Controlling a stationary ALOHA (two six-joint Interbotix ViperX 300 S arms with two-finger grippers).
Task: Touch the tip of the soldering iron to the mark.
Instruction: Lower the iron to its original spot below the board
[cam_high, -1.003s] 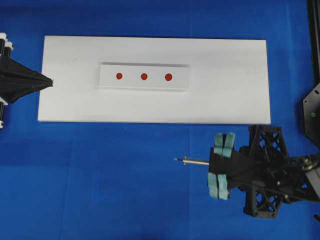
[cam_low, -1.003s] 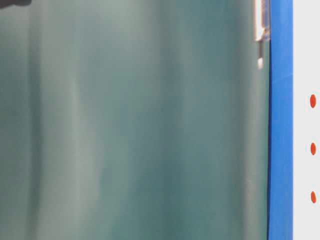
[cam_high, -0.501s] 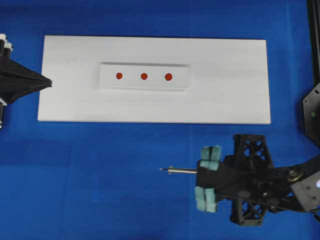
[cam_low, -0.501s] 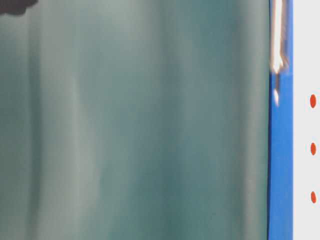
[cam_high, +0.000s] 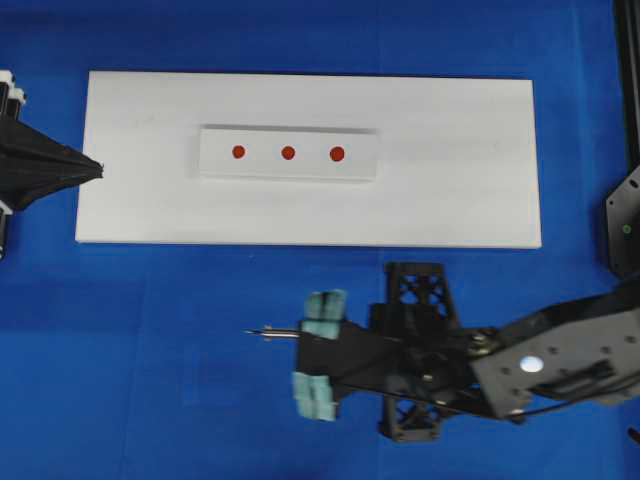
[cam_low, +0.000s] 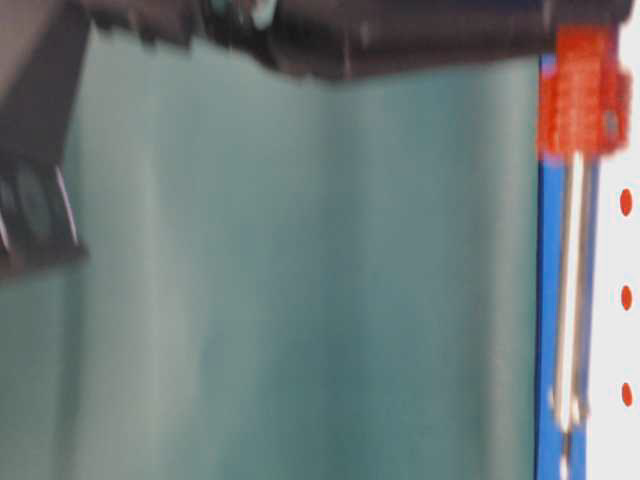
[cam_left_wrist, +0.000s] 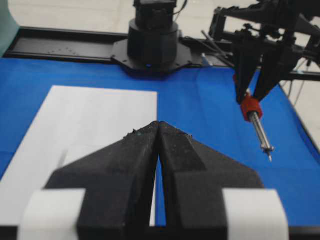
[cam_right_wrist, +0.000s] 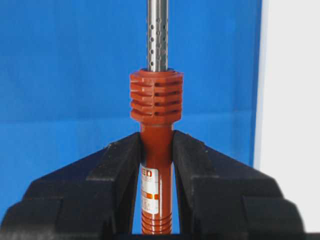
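The soldering iron (cam_right_wrist: 156, 100) has a red-orange handle, and my right gripper (cam_right_wrist: 156, 137) is shut on that handle. Overhead, its silver shaft (cam_high: 275, 333) points left over the blue cloth, in front of the white board (cam_high: 450, 200); the tip is about level with the leftmost mark. Three red marks (cam_high: 238, 152) (cam_high: 288, 153) (cam_high: 337, 154) sit in a row on a raised white strip in the board's middle. The tip is well short of them and touches nothing. My left gripper (cam_high: 98, 168) is shut and empty at the board's left edge. The left wrist view shows the iron (cam_left_wrist: 257, 125) with its tip toward the camera.
Blue cloth (cam_high: 150, 350) covers the table around the board. A black arm base (cam_high: 625, 220) and a rail (cam_high: 628, 80) stand at the right edge. The table-level view is blurred, with the iron (cam_low: 575, 300) beside the marks (cam_low: 626, 297).
My right arm has carried the soldering iron to the left along the front of the board, by about a third of the board's length. The left gripper has stayed in place.
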